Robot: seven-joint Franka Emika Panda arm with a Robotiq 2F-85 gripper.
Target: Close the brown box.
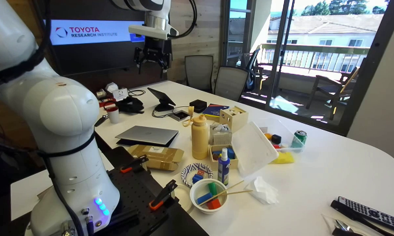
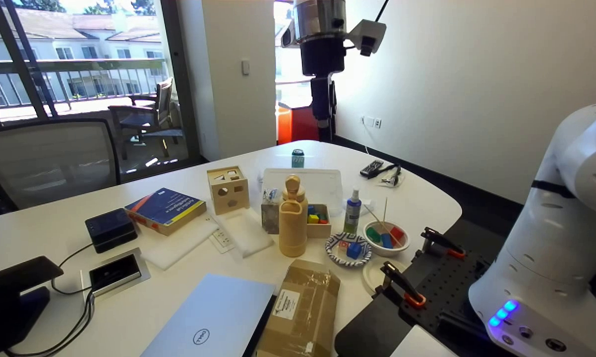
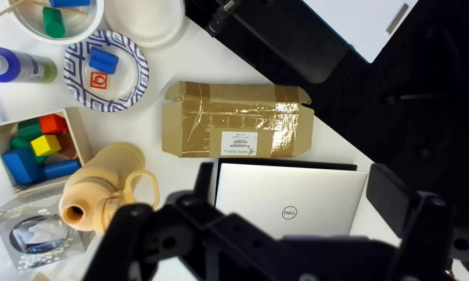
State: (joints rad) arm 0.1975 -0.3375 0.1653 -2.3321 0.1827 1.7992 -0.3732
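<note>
The brown box is a low, flat cardboard box [image 3: 238,113] with shiny tape and a white label. It lies on the white table beside a silver laptop, and shows in both exterior views [image 1: 161,160] [image 2: 310,312]. Flaps stick out at its short ends, and a strip with rounded ears runs along one long edge. No pale grey panel shows on it. My gripper [image 1: 151,70] is high above the table, with its fingers wide apart and nothing between them. In the wrist view, the gripper [image 3: 297,187] frames the laptop below, with the box beyond the fingertips. The box's inside is hidden.
The silver laptop [image 3: 289,187] lies close along the box. A tall tan bottle [image 1: 200,137], a patterned plate [image 2: 348,263], a bowl of blocks [image 1: 197,193] and a spray bottle [image 2: 352,213] stand nearby. Clamps [image 1: 164,195] rise at the robot's mount.
</note>
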